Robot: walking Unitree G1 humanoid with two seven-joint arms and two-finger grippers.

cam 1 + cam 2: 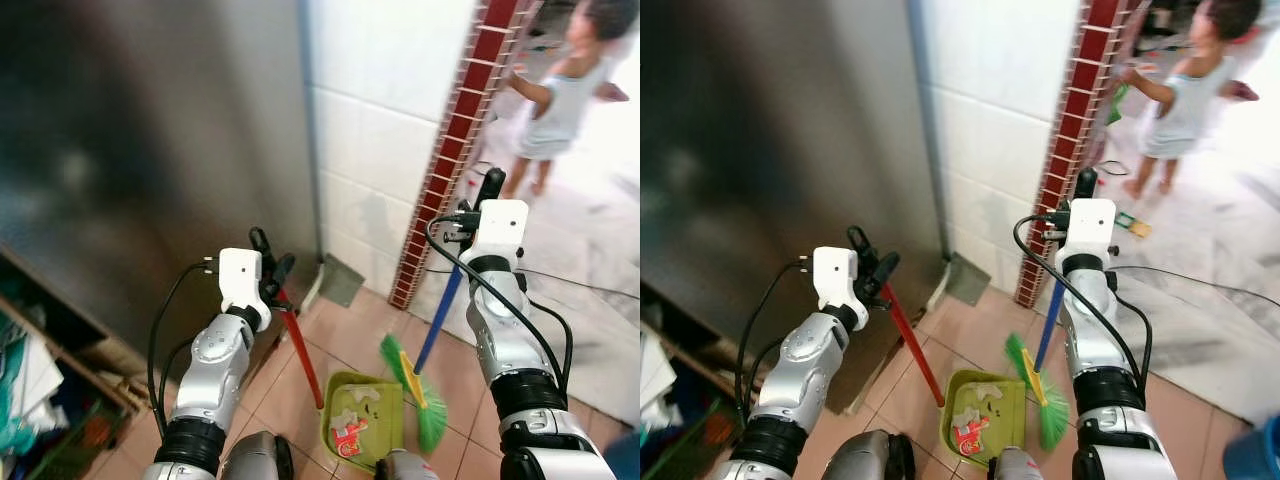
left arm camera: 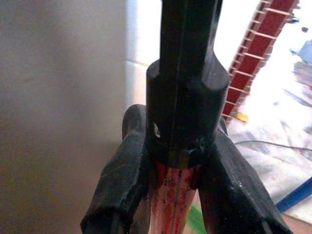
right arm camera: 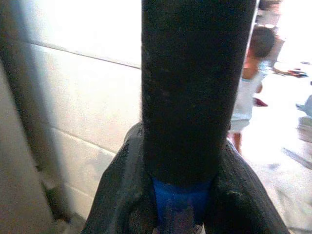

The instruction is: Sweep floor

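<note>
Right tool (image 1: 478, 212) clamps the broom (image 1: 425, 385); left tool (image 1: 270, 270) clamps the dustpan (image 1: 362, 405), lower centre. Tilting it could spill the litter (image 1: 348, 432).

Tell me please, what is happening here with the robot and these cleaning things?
The robot is sweeping a tiled floor. Its left gripper is shut on the red handle of a green dustpan, which sits on the floor with scraps of rubbish inside. Its right gripper is shut on the blue handle of a green broom, whose bristles are at the dustpan's edge. A person stands in the bright area beyond the brick pillar.
</note>
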